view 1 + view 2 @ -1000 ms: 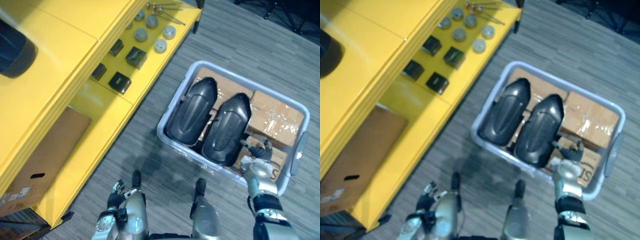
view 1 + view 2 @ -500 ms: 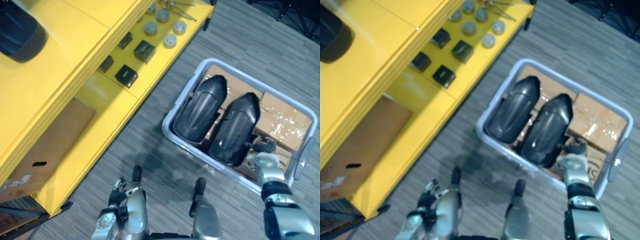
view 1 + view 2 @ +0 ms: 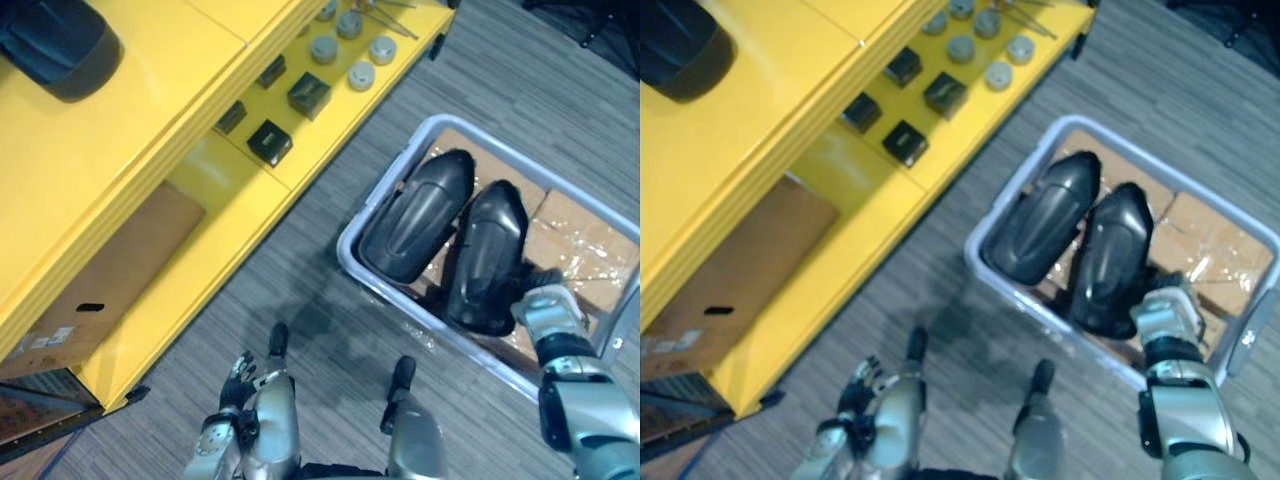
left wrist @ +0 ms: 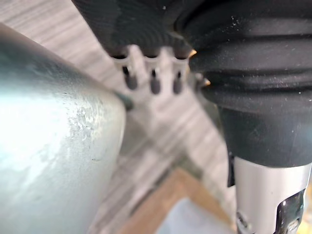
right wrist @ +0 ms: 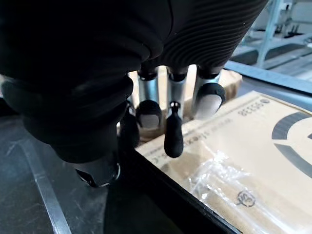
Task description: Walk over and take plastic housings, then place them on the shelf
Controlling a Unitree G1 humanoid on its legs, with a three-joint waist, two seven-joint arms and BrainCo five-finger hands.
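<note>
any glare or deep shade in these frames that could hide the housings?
Left eye view: soft sheen on the housings, outlines clear; the wrapped boxes glint; the cardboard under the yellow shelf sits in shade. Right wrist view: a wrapped box glints beside the right hand; the housing there reads near-black.

Two housings (image 3: 415, 215) (image 3: 487, 255) in one crate (image 3: 343, 252) (both black), four small black boxes (image 3: 270, 141) (image 3: 308, 94) (image 3: 231, 117) (image 3: 271, 72).

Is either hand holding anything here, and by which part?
Nothing is held. The right hand, fingers closing, is at the near end of one plastic housing in the bin; the left hand hangs empty.
</note>
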